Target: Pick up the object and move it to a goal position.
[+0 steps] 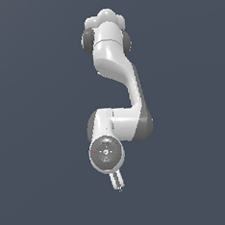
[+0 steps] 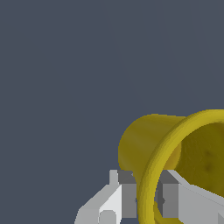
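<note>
between the fingers [image 2: 131, 199] sits the yellow cup's [image 2: 144, 144] thin rim, clamped from both sides.

Both renders are showing flat, even light against a uniform slate-blue backdrop that is carrying no cast shadows at all. In the exterior view the arm [image 1: 115, 80] is catching soft light from above and the front, its white shells glowing brightest on the upper curves and shading to grey underneath. No glare is blowing out. In the wrist view the cup [image 2: 175, 153] is lying very close to the lens and getting cropped at the frame edge; its rim is shining brighter while its interior is darkening. Edges are looking jagged, with faceted, blocky shading on the claw [image 2: 146, 199]. Nothing is blurring.
</note>
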You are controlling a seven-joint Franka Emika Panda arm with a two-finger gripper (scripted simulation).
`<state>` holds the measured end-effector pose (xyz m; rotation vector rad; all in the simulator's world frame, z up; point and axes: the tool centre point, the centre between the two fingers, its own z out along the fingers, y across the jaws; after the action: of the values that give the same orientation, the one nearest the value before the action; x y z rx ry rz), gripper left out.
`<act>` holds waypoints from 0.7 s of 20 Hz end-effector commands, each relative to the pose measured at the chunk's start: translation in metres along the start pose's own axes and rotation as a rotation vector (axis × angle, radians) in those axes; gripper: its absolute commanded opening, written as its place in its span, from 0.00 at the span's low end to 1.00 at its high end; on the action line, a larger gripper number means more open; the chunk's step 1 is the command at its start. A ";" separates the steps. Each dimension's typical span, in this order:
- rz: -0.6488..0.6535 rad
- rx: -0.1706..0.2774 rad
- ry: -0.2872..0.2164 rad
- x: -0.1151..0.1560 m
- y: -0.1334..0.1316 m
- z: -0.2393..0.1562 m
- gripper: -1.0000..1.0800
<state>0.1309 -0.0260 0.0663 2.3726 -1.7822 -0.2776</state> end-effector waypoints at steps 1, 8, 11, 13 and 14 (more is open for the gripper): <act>0.001 0.002 0.000 -0.001 0.001 -0.002 0.00; 0.009 0.004 -0.001 -0.008 0.007 -0.011 0.00; 0.015 0.006 -0.002 -0.013 0.011 -0.019 0.00; 0.021 0.007 -0.003 -0.018 0.015 -0.025 0.00; 0.025 0.008 -0.004 -0.021 0.018 -0.029 0.00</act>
<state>0.1178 -0.0133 0.0911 2.3559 -1.8094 -0.2773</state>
